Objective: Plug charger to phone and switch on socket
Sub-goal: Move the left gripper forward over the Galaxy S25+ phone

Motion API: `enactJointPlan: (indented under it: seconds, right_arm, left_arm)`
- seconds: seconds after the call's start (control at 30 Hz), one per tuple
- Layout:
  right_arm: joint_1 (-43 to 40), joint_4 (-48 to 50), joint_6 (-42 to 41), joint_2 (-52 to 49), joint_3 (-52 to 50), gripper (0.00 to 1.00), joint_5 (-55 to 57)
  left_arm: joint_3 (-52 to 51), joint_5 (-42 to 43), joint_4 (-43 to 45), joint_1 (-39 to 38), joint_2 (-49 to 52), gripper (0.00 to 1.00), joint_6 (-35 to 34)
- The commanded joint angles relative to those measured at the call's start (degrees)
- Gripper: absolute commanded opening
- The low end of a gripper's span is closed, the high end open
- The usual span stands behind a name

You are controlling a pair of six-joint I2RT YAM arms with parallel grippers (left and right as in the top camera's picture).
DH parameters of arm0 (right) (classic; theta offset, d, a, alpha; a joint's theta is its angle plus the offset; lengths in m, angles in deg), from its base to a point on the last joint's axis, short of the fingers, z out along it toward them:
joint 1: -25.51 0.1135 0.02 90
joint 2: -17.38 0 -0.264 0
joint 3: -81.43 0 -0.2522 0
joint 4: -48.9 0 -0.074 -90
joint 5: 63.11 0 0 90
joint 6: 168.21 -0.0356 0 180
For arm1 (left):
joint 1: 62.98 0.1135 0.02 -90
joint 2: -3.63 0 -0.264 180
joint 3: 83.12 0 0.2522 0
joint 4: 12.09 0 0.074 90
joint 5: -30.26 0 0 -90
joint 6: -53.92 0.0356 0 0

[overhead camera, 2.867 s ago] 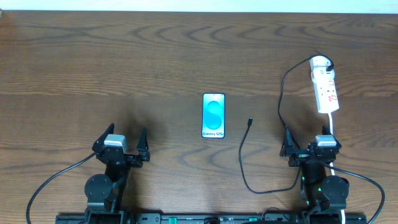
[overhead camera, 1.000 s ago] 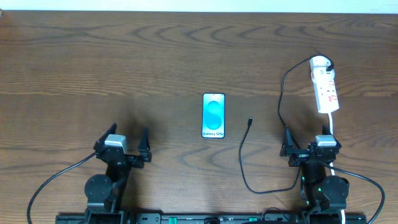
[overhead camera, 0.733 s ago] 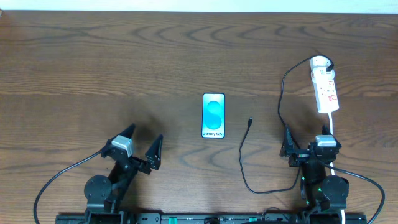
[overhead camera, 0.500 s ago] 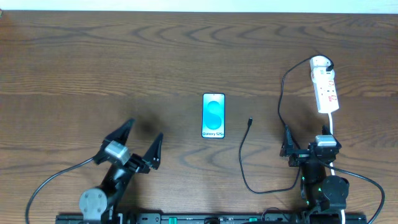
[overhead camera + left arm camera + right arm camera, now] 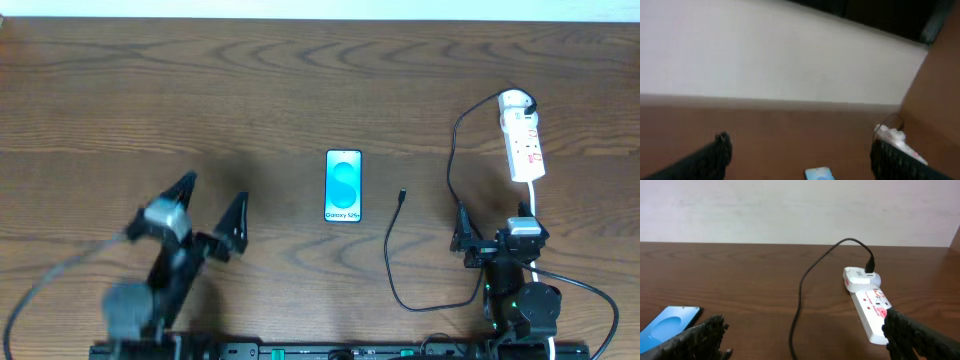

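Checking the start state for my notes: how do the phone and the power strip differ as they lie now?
The phone is dark-edged with a blue screen; the power strip is white with red markings. The phone lies mid-table, the power strip well off to the right. The black cable is plugged in at the power strip's far end, while its loose tip lies beside the phone, not touching it. Both lie flat on the table.
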Motion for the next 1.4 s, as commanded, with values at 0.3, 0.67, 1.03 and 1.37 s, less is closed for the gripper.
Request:
enactJointPlan:
  seconds: [0.3, 0.67, 1.03, 1.37]
  right_arm:
    - [0.31, -0.24, -0.76, 0.37, -0.11, 0.99, 0.24]
    - [0.31, -0.24, -0.76, 0.37, -0.09, 0.99, 0.24]
    - [0.31, -0.26, -0.76, 0.37, -0.09, 0.99, 0.24]
    - [0.31, -0.26, -0.76, 0.37, -0.09, 0.99, 0.24]
  left_arm:
    - [41.86, 22.43, -41.72, 0.22, 46.84, 0.9, 4.63]
    - [52.48, -0.13, -55.3, -10.12, 63.28, 0.9, -8.37]
    - [84.37, -16.26, -77.42, -20.72, 89.24, 0.9, -8.33]
    - [85.18, -15.23, -67.98, -27.8, 97.98, 0.9, -16.72]
